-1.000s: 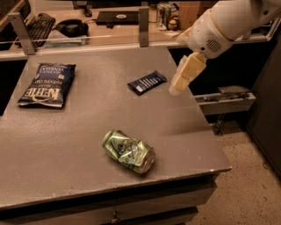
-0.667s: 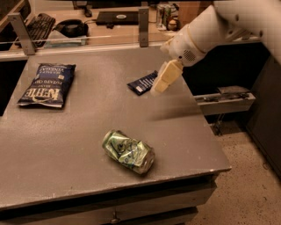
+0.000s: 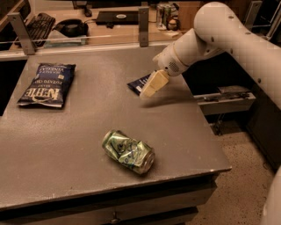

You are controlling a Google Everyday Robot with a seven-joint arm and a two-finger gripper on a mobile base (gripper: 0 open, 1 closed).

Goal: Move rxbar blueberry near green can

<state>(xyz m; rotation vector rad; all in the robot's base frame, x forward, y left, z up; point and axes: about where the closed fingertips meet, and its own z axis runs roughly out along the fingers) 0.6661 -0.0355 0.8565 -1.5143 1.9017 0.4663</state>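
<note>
The rxbar blueberry [image 3: 138,83] is a small flat dark navy wrapper lying on the grey table [image 3: 88,123] at the right of its middle. My gripper [image 3: 149,88] hangs right over the bar and covers most of it; only the bar's left end shows. The green can [image 3: 128,151] is crushed and dented, light green and silver. It lies on its side near the table's front edge, well in front of the bar and apart from it.
A large blue chip bag [image 3: 47,84] with white lettering lies at the table's left. A rail with two posts [image 3: 143,26] runs along the table's back edge. Behind it are a keyboard [image 3: 37,24] and cans [image 3: 166,13]. The table's right edge drops to the floor.
My arm has swung left and down; the gripper went from right of the bar to directly over it. The bar, can and chip bag have not moved.
</note>
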